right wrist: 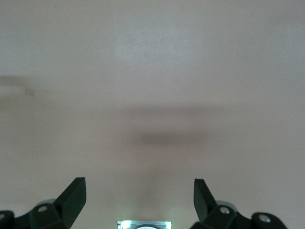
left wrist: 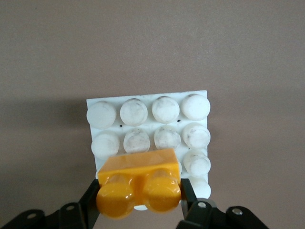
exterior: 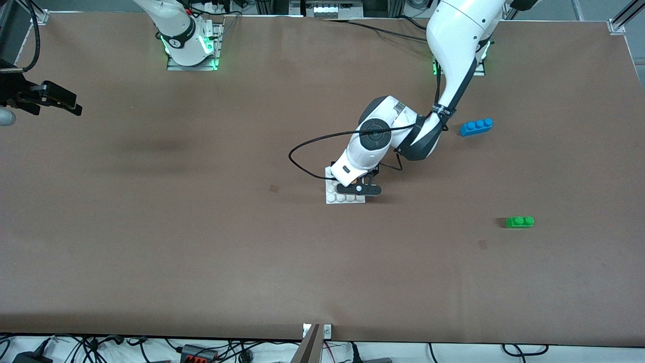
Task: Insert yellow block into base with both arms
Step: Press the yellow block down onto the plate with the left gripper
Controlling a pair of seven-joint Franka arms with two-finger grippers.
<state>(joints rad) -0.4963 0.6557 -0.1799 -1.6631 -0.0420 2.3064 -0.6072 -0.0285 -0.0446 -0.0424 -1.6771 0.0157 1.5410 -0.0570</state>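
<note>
The white base lies near the middle of the table; in the left wrist view its studs fill the centre. My left gripper is down at the base, shut on the yellow block, with a black finger on each end of it. The left gripper holds the block over an edge row of the base's studs; I cannot tell whether it is pressed on. In the front view the left hand hides the block. My right gripper waits open and empty above the right arm's end of the table, over bare table in its own view.
A blue three-stud brick lies toward the left arm's end, close to that arm's base. A green two-stud brick lies nearer the front camera at the same end. A black cable loops off the left wrist beside the base.
</note>
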